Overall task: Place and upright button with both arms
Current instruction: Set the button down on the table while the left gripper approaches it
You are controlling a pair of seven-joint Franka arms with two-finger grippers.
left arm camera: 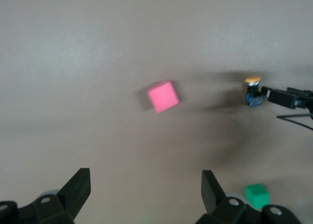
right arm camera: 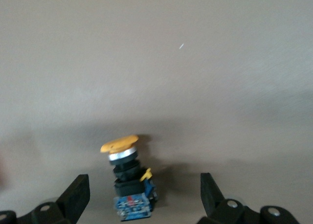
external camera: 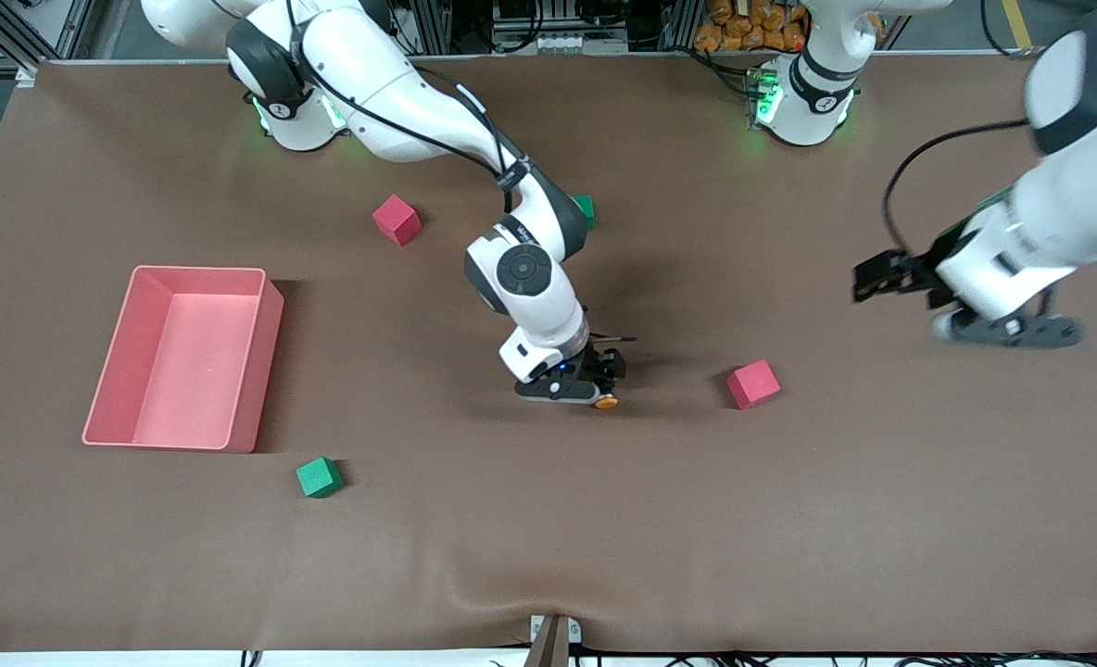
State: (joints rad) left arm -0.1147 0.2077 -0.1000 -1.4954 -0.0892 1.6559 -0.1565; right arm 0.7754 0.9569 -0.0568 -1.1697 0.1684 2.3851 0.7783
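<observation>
Nearest the front camera, a small green foam cube sits on the brown cloth-covered table, just beside the near corner of a shallow pink plastic rectangular bin that lies toward the right arm's end.

Farther from the camera, at mid-table, lies the button, a tiny push-button with a round orange cap on a black body with a blue base. It rests on the table on its side, its cap toward the front camera. The right gripper is low over it. In the right wrist view the button lies between the two black fingers, which are spread wide; neither finger touches it, and bare table shows on both sides of it. It is nearer to one finger than to the other.

A red foam cube lies near the button, toward the left arm's end.

The left gripper hangs in the air over the table at the left arm's end, well apart from the button, its fingers parted with nothing between them. Its wrist view shows the red cube and the button.

Farther still, another red foam cube rests, and a second green cube peeks out from under the right arm.
</observation>
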